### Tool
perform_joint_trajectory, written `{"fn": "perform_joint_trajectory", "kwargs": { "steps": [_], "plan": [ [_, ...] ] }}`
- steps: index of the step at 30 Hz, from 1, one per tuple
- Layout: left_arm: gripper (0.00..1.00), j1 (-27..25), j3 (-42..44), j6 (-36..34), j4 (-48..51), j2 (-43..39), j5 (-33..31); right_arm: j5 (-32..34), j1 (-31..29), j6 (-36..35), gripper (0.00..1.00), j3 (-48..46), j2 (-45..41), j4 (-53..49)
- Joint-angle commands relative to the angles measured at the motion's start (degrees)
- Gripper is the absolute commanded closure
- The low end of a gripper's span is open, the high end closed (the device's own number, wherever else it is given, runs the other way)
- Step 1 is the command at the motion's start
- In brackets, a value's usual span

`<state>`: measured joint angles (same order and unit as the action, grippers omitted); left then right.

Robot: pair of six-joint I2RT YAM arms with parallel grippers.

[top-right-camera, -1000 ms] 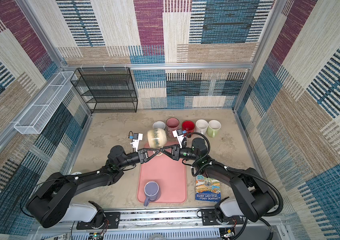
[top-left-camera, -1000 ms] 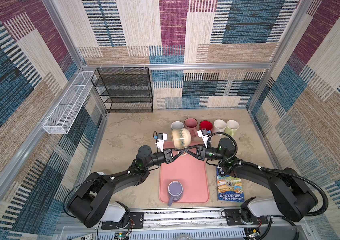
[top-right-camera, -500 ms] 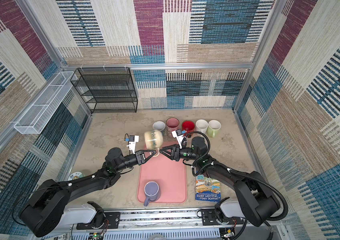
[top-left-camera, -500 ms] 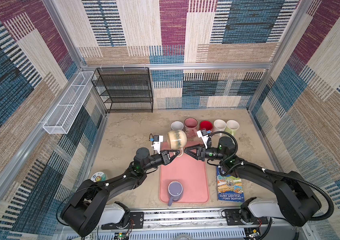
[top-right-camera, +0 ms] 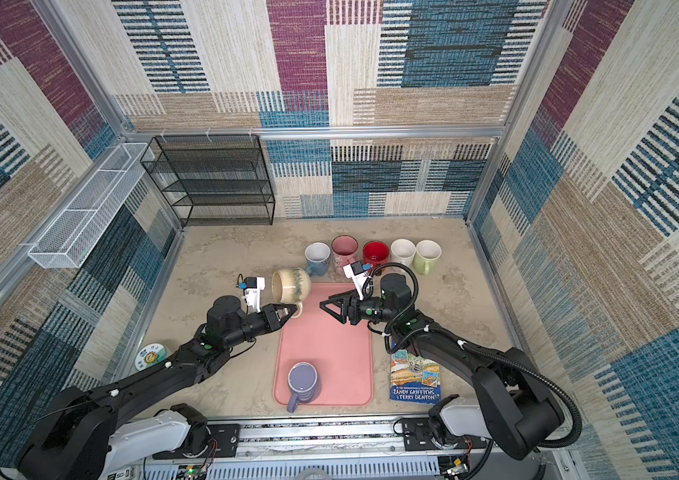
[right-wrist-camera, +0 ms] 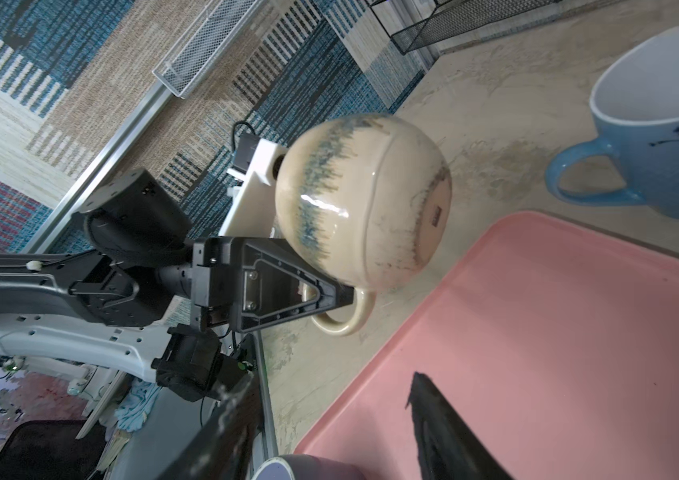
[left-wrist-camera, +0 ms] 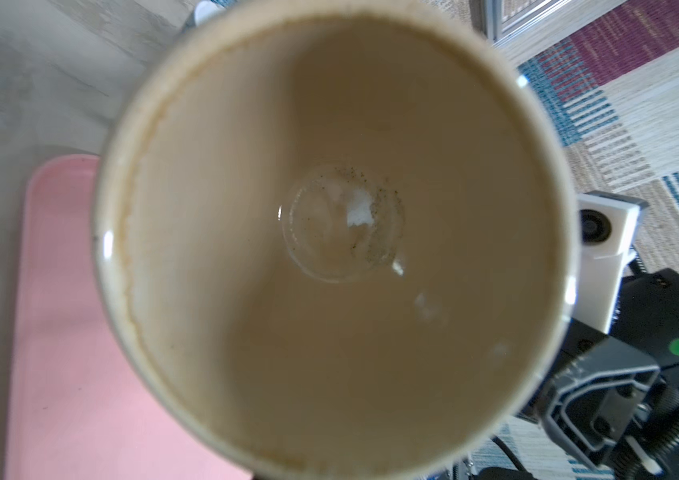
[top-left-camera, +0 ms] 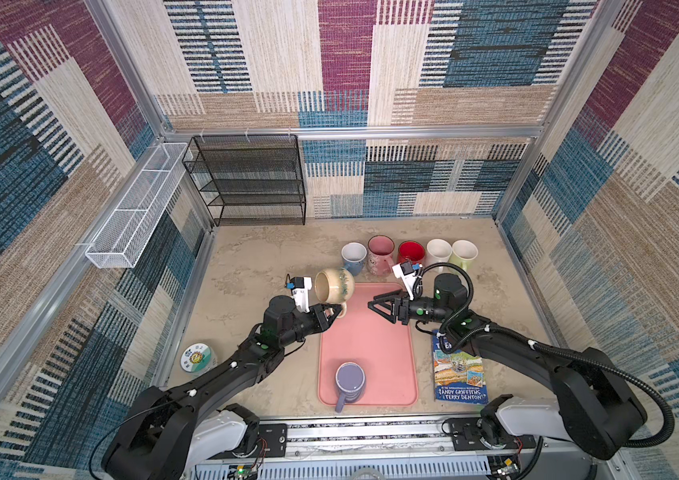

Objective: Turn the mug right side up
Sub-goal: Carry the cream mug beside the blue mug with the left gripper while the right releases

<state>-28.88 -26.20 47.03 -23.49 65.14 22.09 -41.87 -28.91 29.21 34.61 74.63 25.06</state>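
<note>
Right gripper [top-left-camera: 377,308] has opened; left gripper [top-left-camera: 334,310] carried the mug [top-left-camera: 335,285] leftward

A robotics lab test cell rather than a home: an aluminium frame [top-left-camera: 412,132] boxes in a beige tabletop [top-left-camera: 254,257], and patchwork woven covering [top-left-camera: 346,62] lines the walls. The left arm [top-left-camera: 221,378] and right arm [top-left-camera: 508,345] stand on a metal rail [top-left-camera: 371,434] at the near edge, with bare wiring [top-left-camera: 242,469] below.
</note>
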Motion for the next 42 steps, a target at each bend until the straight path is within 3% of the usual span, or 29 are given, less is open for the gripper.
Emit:
{"fn": "perform_joint_trajectory", "kwargs": {
  "steps": [1,9,20,42],
  "plan": [
    [1.00,0.57,-2.60,-6.44,6.39,-1.69,-2.97,5.88,-0.09,-3.59,0.39,0.14,-1.26,-4.34],
    [1.00,2.31,-11.40,-13.30,26.22,-2.91,-10.35,11.59,-0.11,-5.88,0.34,-1.16,-3.99,-8.63],
    [1.00,4.45,-27.18,-21.43,45.09,8.07,-20.66,14.39,-0.25,-7.65,0.33,-4.80,-8.44,-9.09],
    [1.00,7.00,-55.91,-33.68,56.54,37.96,-26.03,16.74,-0.21,-8.29,0.33,-6.64,-8.98,-8.72]
  ]
}}
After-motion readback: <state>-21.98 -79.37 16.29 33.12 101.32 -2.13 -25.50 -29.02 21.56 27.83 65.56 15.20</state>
